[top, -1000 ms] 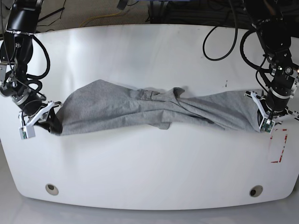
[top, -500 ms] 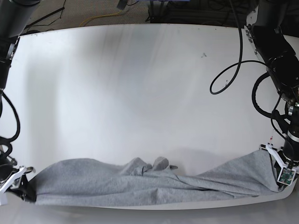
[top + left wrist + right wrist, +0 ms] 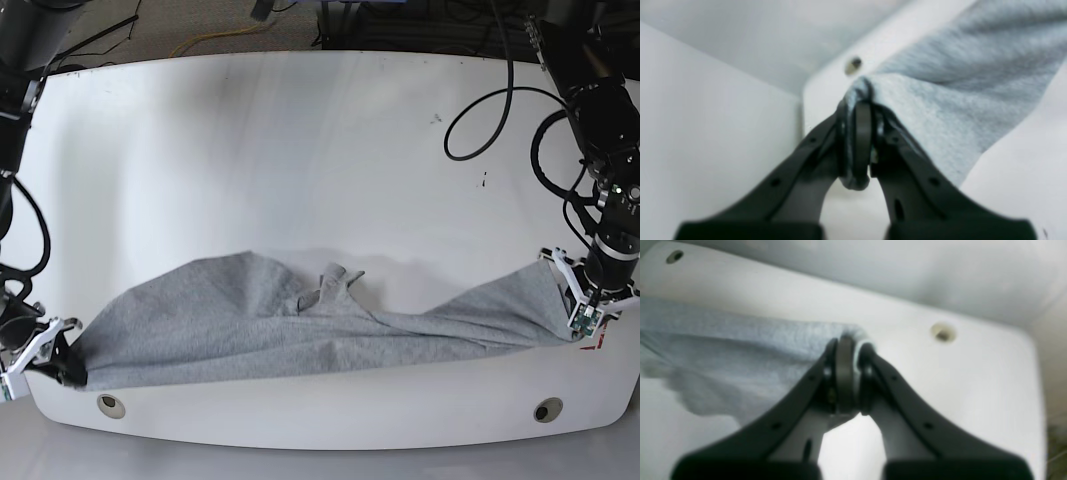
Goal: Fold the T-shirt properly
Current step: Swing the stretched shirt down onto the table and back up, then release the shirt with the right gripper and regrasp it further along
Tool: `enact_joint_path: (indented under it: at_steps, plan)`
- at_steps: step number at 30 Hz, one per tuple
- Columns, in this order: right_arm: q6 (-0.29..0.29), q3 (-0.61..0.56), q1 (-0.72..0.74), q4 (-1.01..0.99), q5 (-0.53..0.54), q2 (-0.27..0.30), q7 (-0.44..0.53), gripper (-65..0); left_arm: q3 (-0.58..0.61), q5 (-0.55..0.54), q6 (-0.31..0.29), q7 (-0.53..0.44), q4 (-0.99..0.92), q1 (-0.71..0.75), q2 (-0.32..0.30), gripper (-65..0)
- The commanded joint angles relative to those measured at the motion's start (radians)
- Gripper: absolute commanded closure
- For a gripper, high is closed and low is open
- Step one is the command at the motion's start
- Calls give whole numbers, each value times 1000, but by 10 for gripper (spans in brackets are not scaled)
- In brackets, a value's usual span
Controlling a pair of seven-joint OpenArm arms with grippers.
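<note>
White table (image 3: 300, 150) with rounded corners, glossy, catching soft overhead glare. Two round holes (image 3: 112, 405) near front edge. Small dark specks (image 3: 436, 120) toward far right. Beyond far edge, grey floor (image 3: 180, 30) strewn with black cables (image 3: 110, 30) and one yellow cord (image 3: 225, 38).

I'm looking at a white table (image 3: 300, 140) with rounded corners, and two round holes are sitting near its front edge, one toward the left (image 3: 111, 405) and one toward the right (image 3: 547, 409). The grey T-shirt (image 3: 250, 335) is held up by both my grippers above the front part of it, stretching nearly from one side to the other, with a bunched-up bit poking up around the middle. A small red-and-white marking (image 3: 600, 343) is showing on the surface by the right edge, plus a couple of tiny dark specks farther back.
</note>
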Motion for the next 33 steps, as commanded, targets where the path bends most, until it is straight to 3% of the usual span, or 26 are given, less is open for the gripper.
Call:
enact_joint_path:
  at_steps: [1, 8, 13, 21, 23, 29, 31, 33]
  plan:
    - [-8, 76, -71, 15, -1, 2, 30, 0, -8, 8, 19, -69, 11, 56, -9, 0]
    - [-8, 191, -351, 15, -1, -91, 30, 0, -8, 8, 19, -199, 7, 285, -8, 0]
    - [-8, 271, -516, 15, -4, -165, 30, 0, -48, 3, 19, -220, 7, 407, -5, 0]
    - [-6, 311, -685, 64, -4, -222, 30, -5, -133, 3, 17, -225, 5, 521, 35, 0]
    - [-8, 311, -707, 90, -4, -230, 30, -75, -133, 3, 17, -225, 5, 538, 37, 0]
    - [-8, 311, -757, 241, -4, -234, 30, -406, -133, 8, 17, -225, 4, 550, 70, 0]
    - [-9, 311, -760, 291, -4, -236, 30, -469, -133, 8, 17, -225, 5, 550, 77, 0]
    - [-9, 308, -756, 323, -4, -236, 30, -490, -133, 8, 17, -225, 2, 550, 78, 0]
